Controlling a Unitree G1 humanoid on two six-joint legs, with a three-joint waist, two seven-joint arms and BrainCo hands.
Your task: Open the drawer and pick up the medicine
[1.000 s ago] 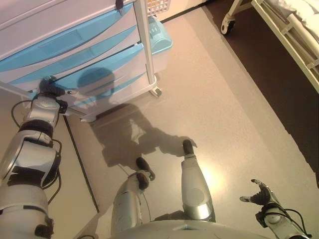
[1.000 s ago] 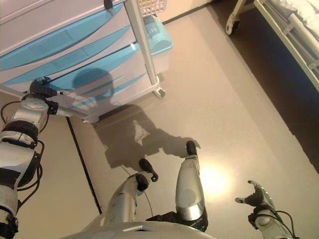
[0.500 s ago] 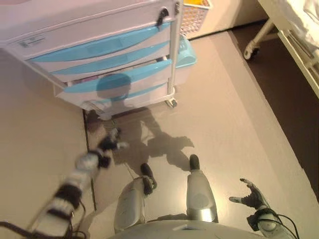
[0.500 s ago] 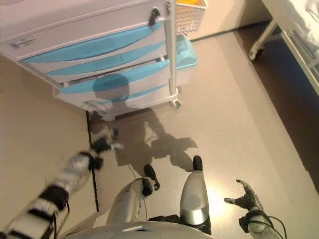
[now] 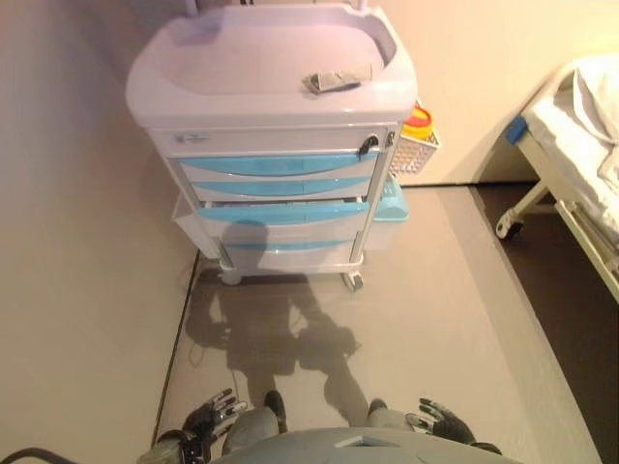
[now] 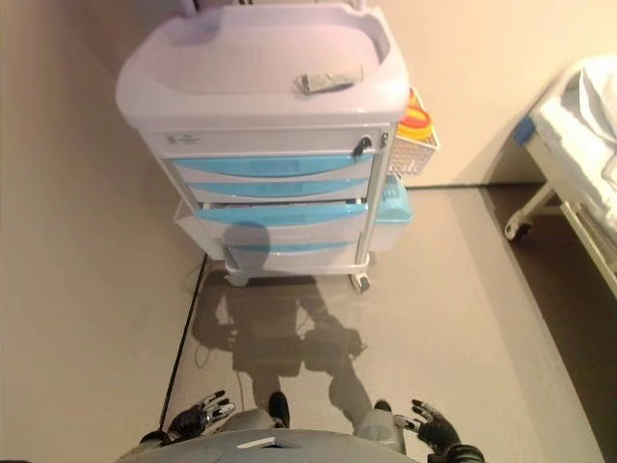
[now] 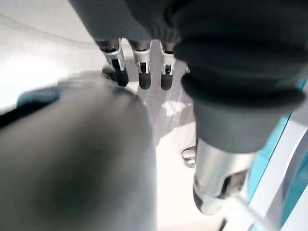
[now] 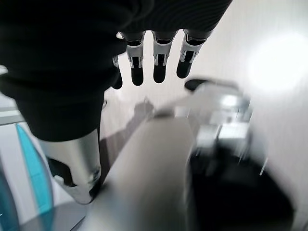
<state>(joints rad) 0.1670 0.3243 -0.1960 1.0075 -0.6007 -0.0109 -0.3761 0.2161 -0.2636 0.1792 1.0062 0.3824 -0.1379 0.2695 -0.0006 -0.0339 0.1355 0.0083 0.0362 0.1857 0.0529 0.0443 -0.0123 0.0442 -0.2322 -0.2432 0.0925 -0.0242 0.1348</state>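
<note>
A white medical cart (image 5: 271, 53) with several light blue drawer fronts (image 5: 279, 165) stands ahead on the floor. The third drawer down (image 5: 285, 212) seems to stick out a little further than the others. A small grey flat pack (image 5: 334, 81) lies on the cart's top tray. My left hand (image 5: 208, 420) is low by my body, far from the cart, open and empty. Its straight fingers (image 7: 139, 67) show in the left wrist view. My right hand (image 5: 440, 422) is low on the other side, open and empty, and its fingers (image 8: 154, 62) are straight.
A white wire basket with a yellow-lidded container (image 5: 418, 126) hangs on the cart's right side. A light blue bin (image 5: 392, 205) sits below it. A bed (image 5: 580, 135) on castors stands at the right. A wall runs along the left.
My left hand has come away from the cart's lower drawers and dropped back beside my body. The view has swung up and back, so the whole cart now shows.
</note>
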